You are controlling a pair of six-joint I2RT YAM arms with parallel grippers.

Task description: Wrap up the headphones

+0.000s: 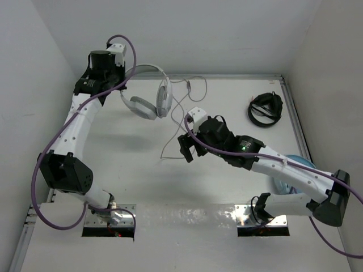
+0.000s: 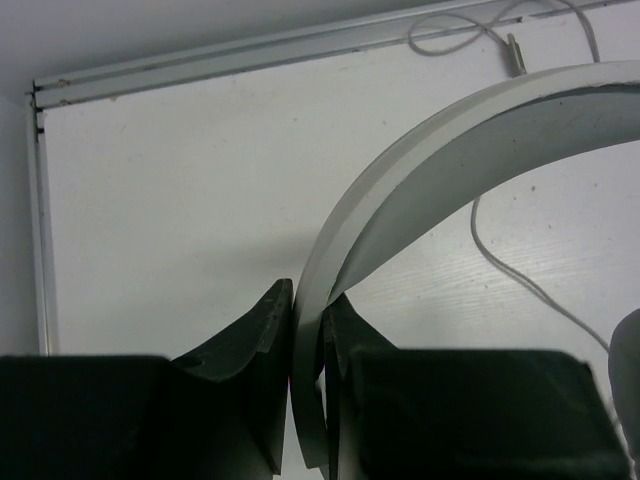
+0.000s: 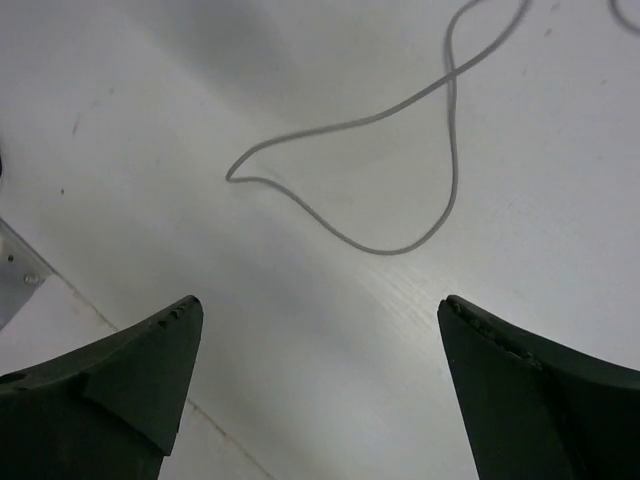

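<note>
Caught from the left wrist and from above: left end effector [image 2: 308, 300] pinched on the headband [image 2: 450, 130] of the headphones [image 1: 164, 97], at the counter's [image 1: 130, 164] far end. Right end effector [image 3: 318, 300] spread over cable [image 3: 455, 160]; earcups cropped in the left wrist view.

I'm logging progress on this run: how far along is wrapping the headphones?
Done: the left pincer is shut on the headband of the white headphones, holding them. In hand: the right pincer hangs open over the loose cable. Left: all the winding; the cable lies in slack loops on the table, none visibly around the headphones.
</note>
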